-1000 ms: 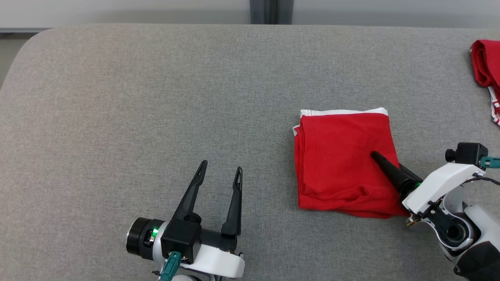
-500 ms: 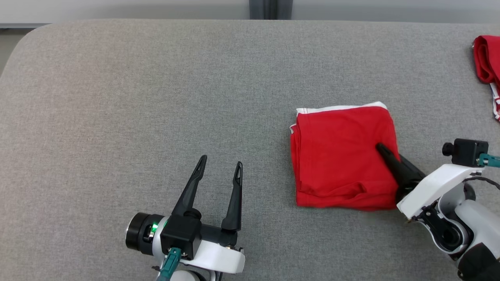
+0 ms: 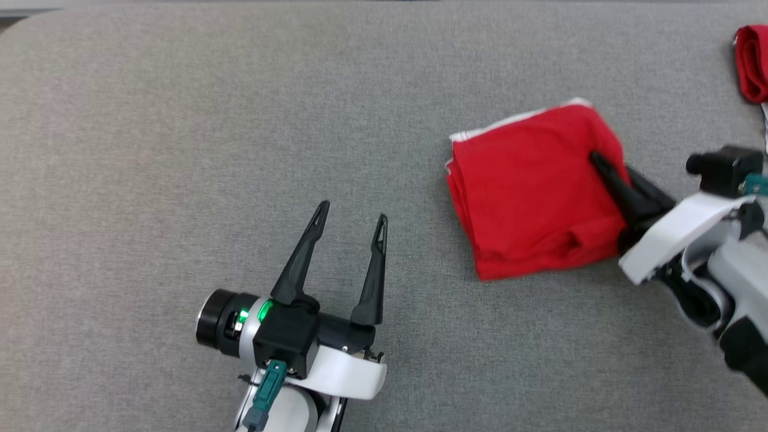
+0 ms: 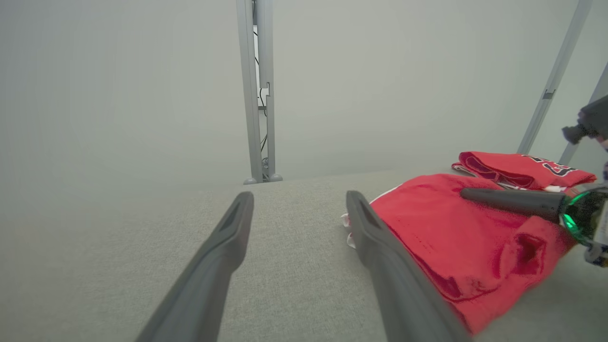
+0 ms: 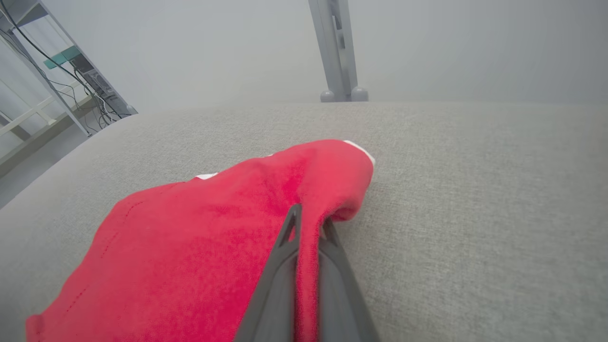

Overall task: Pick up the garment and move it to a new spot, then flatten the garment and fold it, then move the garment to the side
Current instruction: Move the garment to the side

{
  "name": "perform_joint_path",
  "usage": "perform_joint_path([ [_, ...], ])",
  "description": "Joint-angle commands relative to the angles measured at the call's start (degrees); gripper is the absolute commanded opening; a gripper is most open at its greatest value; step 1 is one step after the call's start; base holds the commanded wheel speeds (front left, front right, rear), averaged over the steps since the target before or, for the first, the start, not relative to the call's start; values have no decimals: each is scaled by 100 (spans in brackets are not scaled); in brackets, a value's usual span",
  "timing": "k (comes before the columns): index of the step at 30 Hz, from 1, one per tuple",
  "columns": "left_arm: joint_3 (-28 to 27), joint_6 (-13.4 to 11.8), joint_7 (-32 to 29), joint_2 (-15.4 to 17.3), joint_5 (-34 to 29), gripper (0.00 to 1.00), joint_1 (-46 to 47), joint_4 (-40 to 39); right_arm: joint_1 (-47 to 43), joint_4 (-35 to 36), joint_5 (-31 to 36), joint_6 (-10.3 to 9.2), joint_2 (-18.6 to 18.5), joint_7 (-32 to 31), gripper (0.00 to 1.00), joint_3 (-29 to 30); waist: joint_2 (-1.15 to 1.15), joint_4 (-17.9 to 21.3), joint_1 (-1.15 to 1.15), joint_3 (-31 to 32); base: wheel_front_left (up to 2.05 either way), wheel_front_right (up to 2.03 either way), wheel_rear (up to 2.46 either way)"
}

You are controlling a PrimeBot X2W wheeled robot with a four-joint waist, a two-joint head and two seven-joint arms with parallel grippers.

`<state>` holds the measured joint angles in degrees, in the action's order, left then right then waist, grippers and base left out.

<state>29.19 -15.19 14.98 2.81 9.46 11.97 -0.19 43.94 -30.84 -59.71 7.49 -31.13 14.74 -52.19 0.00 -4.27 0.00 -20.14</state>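
- Item: garment [image 3: 534,192], red with a white trim along its upper edge. It is folded into a rough square and lies right of centre in the head view on the grey padded surface [image 3: 180,120]. Its right side is bunched and raised where it is gripped.
- Right gripper [image 5: 309,221]: we see it enter from the right edge of the head view. Its two fingers are pressed together on a pinch of the garment's right edge, with red cloth sandwiched between them in the right wrist view.
- Left gripper [image 3: 353,212]: it is in the lower centre of the head view with its fingers spread apart and nothing between them. It is well apart from the garment.
- Second red piece [image 3: 751,66]: it lies at the upper right corner of the head view, apart from the garment.
- Handling, as we judge it:
  - The garment looks light, soft and limp, with no stiffness of its own.
  - The stacked layers would likely slide over one another, and the fold could fall open if dragged by one layer.
  - The cloth should grip rather than slip on the textured surface.
- Where to hold, as we judge it: at an edge, pinching through all layers. The present hold looks thin, so we cannot tell how many layers it takes in.
- Stage, as we judge it: the folding looks done, and the move to the side is in hand.
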Motion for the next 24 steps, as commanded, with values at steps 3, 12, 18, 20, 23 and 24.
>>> perform_joint_path([
  [3, 41, 41, 25, 23, -109, 100, 301, -52, 374, 39, 323, 0, -66, 61, 0, 198, 0, 105, 0, -291, 0, 0, 0],
  [12, 263, 148, 25, 23, -316, 100, 1073, -6, 1001, 128, 975, 0, -24, 52, 0, 716, 0, 428, 0, -910, 0, 0, 0],
  [18, 444, 267, -13, 25, -460, 100, 1653, 171, 1349, 130, 1262, 0, -23, 49, 0, 1030, 0, 753, 0, -1267, 0, 0, 0],
  [20, 488, 312, -68, 25, -521, 100, 1840, 203, 1444, 138, 1318, 0, -54, 49, 0, 1114, 0, 873, 0, -1369, 0, 0, 0],
  [23, 565, 365, -126, 25, -571, 100, 2092, 224, 1571, 136, 1422, 0, -121, 49, 0, 1246, 0, 1060, 0, -1501, 0, 0, 0],
  [24, 591, 391, -144, 26, -586, 100, 2172, 232, 1600, 134, 1454, -1, -129, 49, 0, 1292, 0, 1125, 0, -1542, 0, 0, 0],
])
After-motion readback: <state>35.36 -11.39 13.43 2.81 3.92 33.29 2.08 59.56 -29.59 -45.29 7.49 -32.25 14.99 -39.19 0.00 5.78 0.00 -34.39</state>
